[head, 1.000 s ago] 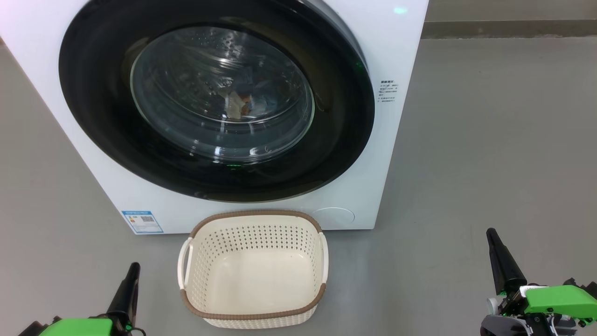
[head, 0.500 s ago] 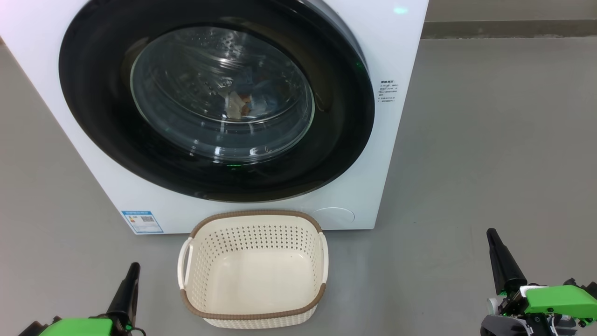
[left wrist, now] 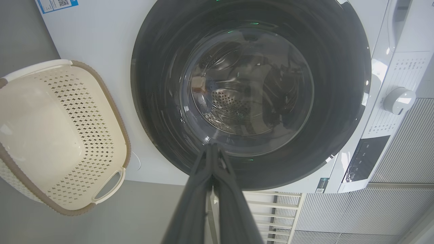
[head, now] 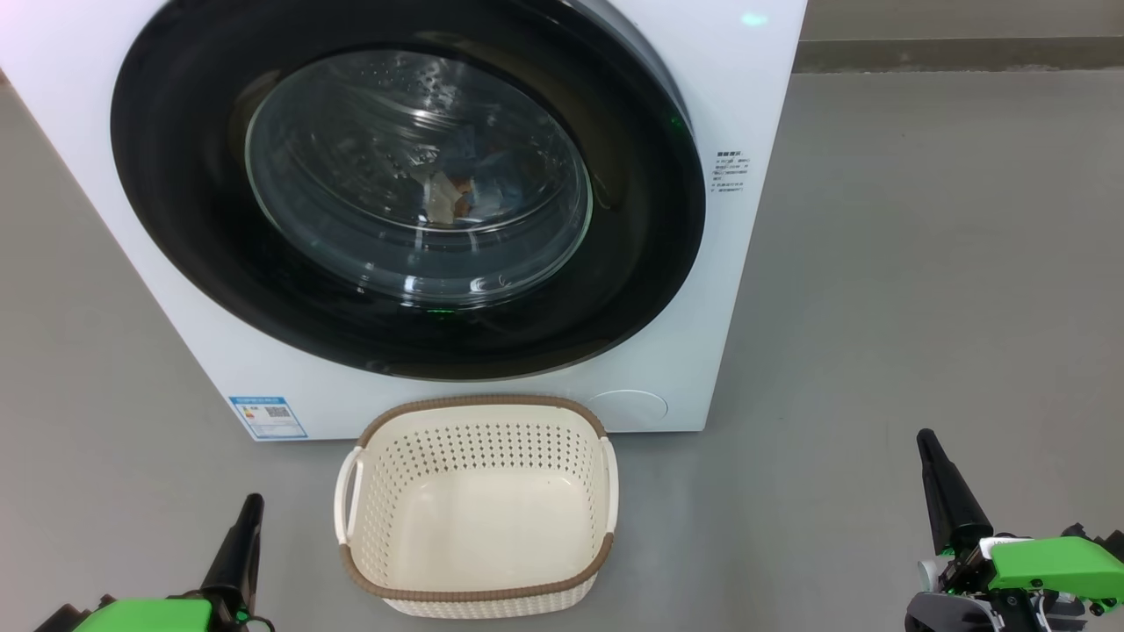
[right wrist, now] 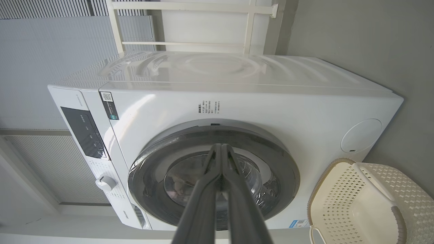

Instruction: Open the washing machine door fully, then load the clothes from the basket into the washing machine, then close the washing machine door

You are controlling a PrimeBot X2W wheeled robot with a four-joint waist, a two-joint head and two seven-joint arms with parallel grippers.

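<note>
Grey floor (head: 922, 263) is spreading around the washing machine (head: 755, 105), whose top the head view is cutting off. I am seeing the washing machine door (head: 176, 219) lying flat against the front, but whether it is latched I cannot tell. Behind its glass, the clothes (head: 474, 175) are sitting in the drum. Reflections are blurring them, so I am making out only a pale beige patch with an orange-brown spot, not how many pieces. Just before the machine, the basket (head: 479, 405) is standing on the floor, showing its bare cream bottom. Both arms are getting cut by the lower edge. Near that edge, well apart from the basket, the left gripper (head: 250, 509) and the right gripper (head: 926, 448) are pointing upward, fingers pressed together and gripping nothing.
</note>
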